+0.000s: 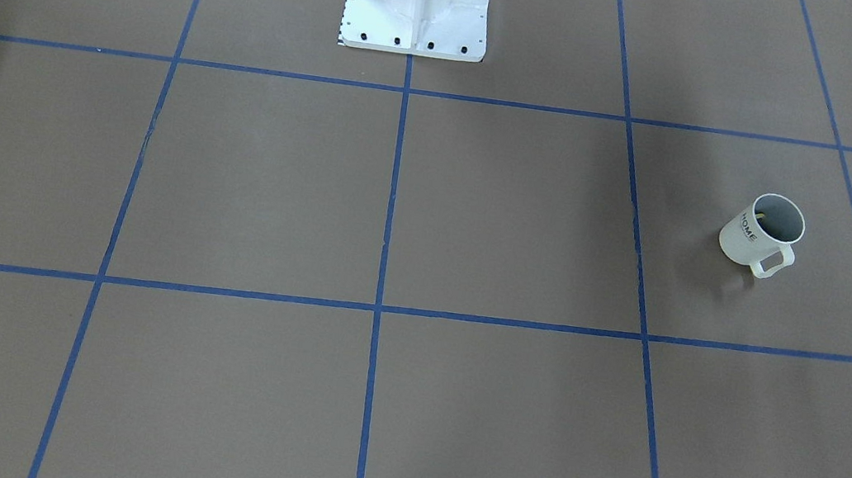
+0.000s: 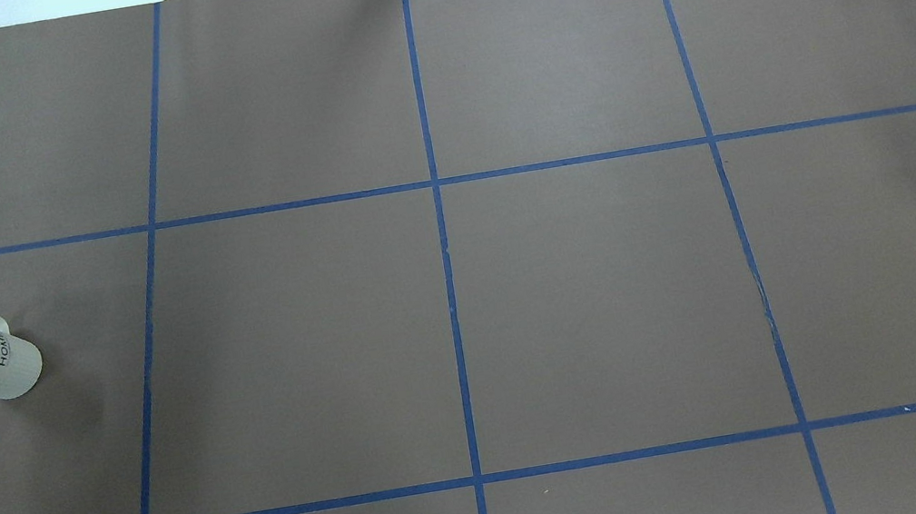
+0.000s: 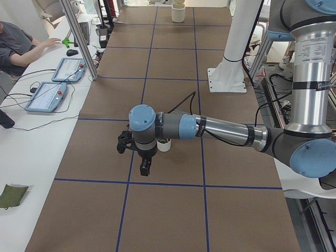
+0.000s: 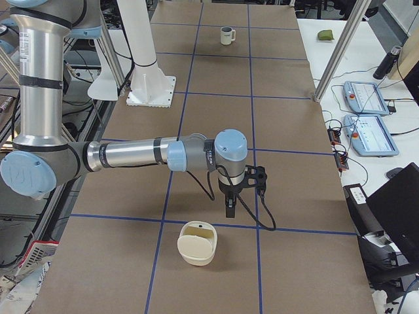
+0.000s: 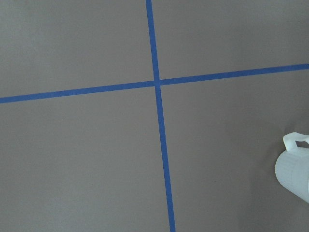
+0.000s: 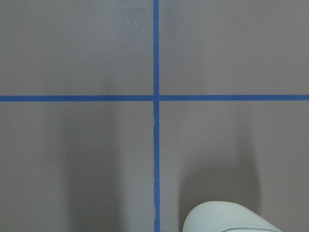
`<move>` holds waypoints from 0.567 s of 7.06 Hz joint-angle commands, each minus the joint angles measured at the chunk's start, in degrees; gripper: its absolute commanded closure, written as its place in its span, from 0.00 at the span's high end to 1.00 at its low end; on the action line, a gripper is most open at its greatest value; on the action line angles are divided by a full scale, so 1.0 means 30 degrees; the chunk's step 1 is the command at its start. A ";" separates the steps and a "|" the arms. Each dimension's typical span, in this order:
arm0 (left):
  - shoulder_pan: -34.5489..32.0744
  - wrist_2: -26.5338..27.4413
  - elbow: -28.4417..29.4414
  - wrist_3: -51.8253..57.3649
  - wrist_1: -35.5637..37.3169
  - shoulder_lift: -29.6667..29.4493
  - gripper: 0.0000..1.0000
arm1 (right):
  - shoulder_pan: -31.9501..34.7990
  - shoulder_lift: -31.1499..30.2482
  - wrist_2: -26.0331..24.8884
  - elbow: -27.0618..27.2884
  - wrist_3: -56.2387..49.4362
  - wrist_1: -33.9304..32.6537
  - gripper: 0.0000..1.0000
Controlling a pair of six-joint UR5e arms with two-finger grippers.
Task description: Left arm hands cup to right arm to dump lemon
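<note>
Cup [image 1: 751, 239]: white mug with "HOME" on its side, upright on the brown table cover [image 2: 593, 300]. On the robot's left half, inside one blue-taped square, handle turned away from the robot base [image 1: 417, 4].
Lemon [image 1: 763, 212]: only a yellow-green speck just inside the mug's rim; too small to make out slices.
Left gripper [image 3: 144, 169]: pointing down above the table, just beside the cup and apart from it. Fingers too small in the side view, so spread or closed cannot be told.
Left wrist view: cup cut off at the lower right edge, handle uppermost, no fingers in frame.
Right arm [image 4: 131, 154]: stretched level over the table, well apart from the cup at the far end.
Right gripper [image 4: 230, 208]: hanging straight down near a blue tape line, nothing seen in it; how far apart the fingers stand cannot be told.
Cream container [image 4: 196, 243]: on the table just beside the right gripper, opening up — its rounded edge shows at the bottom of the right wrist view.
</note>
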 commanded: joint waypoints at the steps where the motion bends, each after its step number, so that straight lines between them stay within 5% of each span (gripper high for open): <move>1: 0.0029 -0.0325 0.0289 -0.0068 -0.0937 -0.1534 1.00 | -0.0089 0.0208 0.0293 -0.0037 0.0123 0.2222 1.00; 4: 0.0029 -0.1991 0.1278 0.0107 -0.2989 -0.0576 1.00 | -0.0119 0.0033 0.1380 -0.0126 -0.0082 0.3001 1.00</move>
